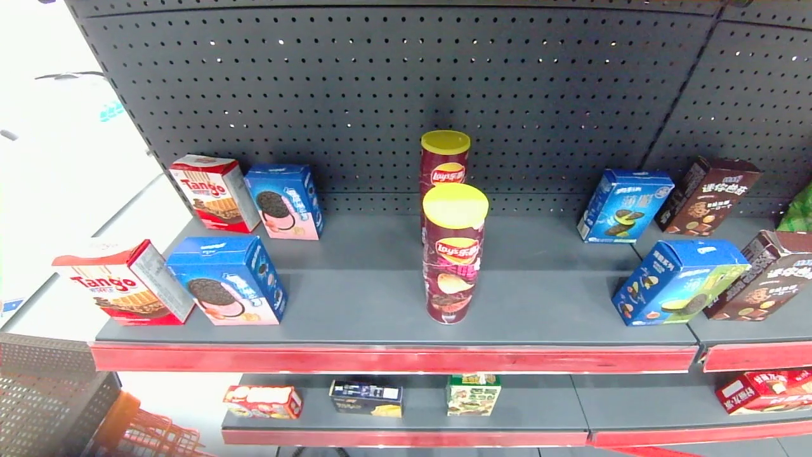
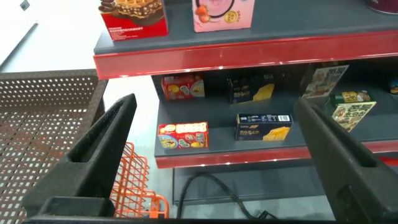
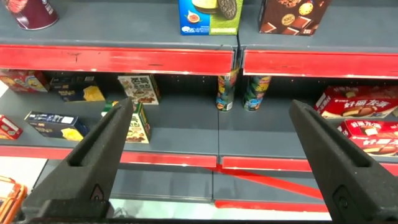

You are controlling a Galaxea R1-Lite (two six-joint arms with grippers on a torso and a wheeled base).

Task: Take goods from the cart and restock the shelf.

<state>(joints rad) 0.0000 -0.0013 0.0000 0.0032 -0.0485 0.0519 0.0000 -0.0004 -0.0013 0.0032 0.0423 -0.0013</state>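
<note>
Two maroon chip cans with yellow lids stand mid-shelf, one in front [image 1: 453, 254] and one behind [image 1: 445, 158], on the grey top shelf [image 1: 368, 298]. The cart [image 1: 51, 393] with dark mesh sides and an orange frame is at the lower left; its mesh [image 2: 43, 118] is beside my left gripper. My left gripper [image 2: 214, 155] hangs open and holds nothing, low in front of the lower shelves. My right gripper [image 3: 214, 162] is also open and holds nothing, facing the lower shelves further right.
Wafer boxes [image 1: 124, 282] and blue cookie boxes [image 1: 228, 279] stand on the shelf's left, blue [image 1: 679, 279] and brown boxes [image 1: 764, 273] on its right. Bare shelf lies either side of the cans. Small boxes [image 2: 182, 135] sit on lower shelves behind red edge strips [image 1: 393, 358].
</note>
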